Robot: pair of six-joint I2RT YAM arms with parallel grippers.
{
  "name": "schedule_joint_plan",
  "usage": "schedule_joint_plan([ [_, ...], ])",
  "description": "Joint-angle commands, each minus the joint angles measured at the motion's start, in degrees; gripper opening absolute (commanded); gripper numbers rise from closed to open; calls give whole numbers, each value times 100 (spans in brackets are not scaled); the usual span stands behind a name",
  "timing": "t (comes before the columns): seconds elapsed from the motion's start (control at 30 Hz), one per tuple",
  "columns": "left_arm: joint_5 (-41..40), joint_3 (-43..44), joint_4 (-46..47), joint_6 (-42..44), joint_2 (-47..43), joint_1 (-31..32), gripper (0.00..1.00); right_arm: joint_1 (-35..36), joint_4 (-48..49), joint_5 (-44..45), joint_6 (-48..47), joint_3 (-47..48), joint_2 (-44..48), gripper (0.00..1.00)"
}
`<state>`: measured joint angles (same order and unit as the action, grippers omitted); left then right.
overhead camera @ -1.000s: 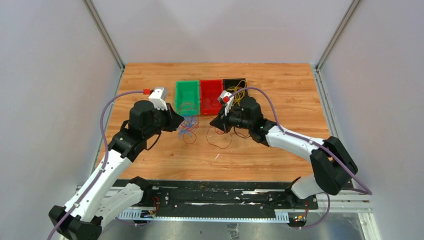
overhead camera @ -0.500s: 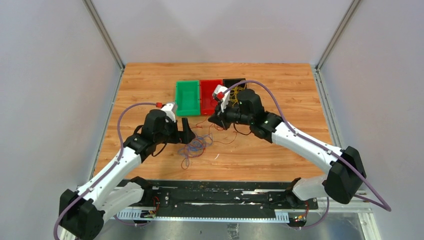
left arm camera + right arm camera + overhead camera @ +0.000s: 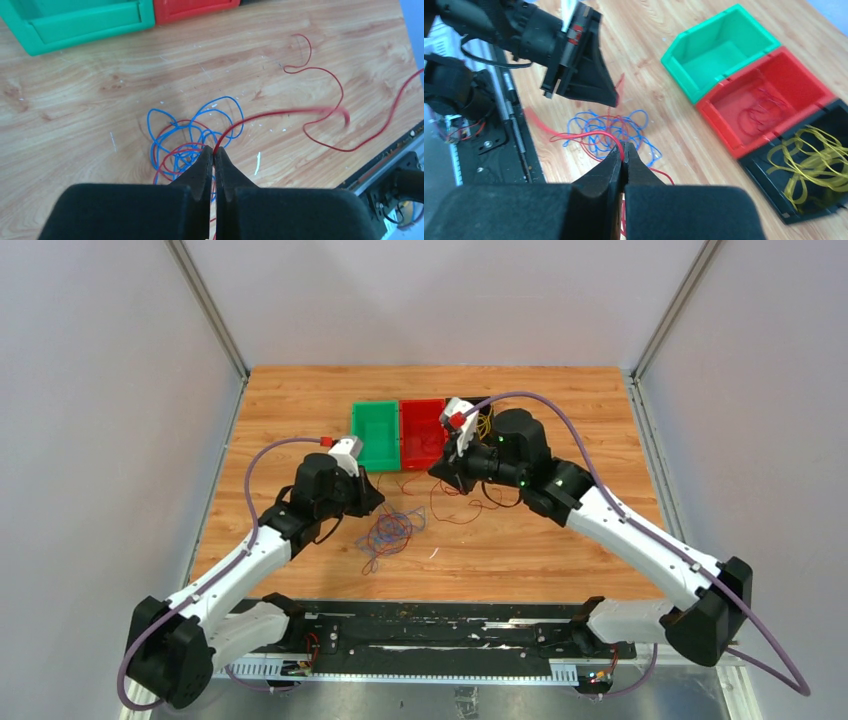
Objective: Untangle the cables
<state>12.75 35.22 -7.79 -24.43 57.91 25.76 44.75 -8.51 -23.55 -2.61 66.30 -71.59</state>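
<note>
A tangle of blue and red cables lies on the wooden table between my arms. In the left wrist view the tangle sits just beyond my left gripper, which is shut on a red cable running off to the right. My left gripper hovers at the tangle's left edge. My right gripper is shut on another red strand behind and to the right of the tangle. From above, my right gripper is in front of the bins.
A green bin, a red bin and a black bin stand in a row at the back. The red bin holds red cables, and the black bin holds yellow cables. Loose red loops lie right of the tangle.
My left gripper came down from the green bin, opened over the tangle and shut again on a red cable. My right arm moved back and right with its red strand.
</note>
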Motion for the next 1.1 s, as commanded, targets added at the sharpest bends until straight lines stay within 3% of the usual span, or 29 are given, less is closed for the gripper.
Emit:
schedule_joint_plan([
  [0.0, -664, -54, 108, -103, -118, 35, 0, -178, -715, 1200, -115, 269, 355, 0],
  [0.17, -2064, -2, -988, -406, -42, 35, 0, -1142, -1350, 3192, -283, 555, 720, 0],
  [0.33, -2274, -232, -1276, -655, 116, 35, 0, -1928, -1429, 3472, -437, 1217, 950, 0],
  [0.5, -1793, -351, -966, -642, 348, 34, 0, -1954, -1328, 2546, -649, 2294, 723, 0],
  [0.83, -1311, -315, -637, -549, 780, 35, 5, -1954, -160, 20, 296, 3829, -237, 0],
  [1.07, -1311, -152, -786, -476, 832, 35, 39, -1913, 1030, -585, 970, 4192, -1086, 0],
])
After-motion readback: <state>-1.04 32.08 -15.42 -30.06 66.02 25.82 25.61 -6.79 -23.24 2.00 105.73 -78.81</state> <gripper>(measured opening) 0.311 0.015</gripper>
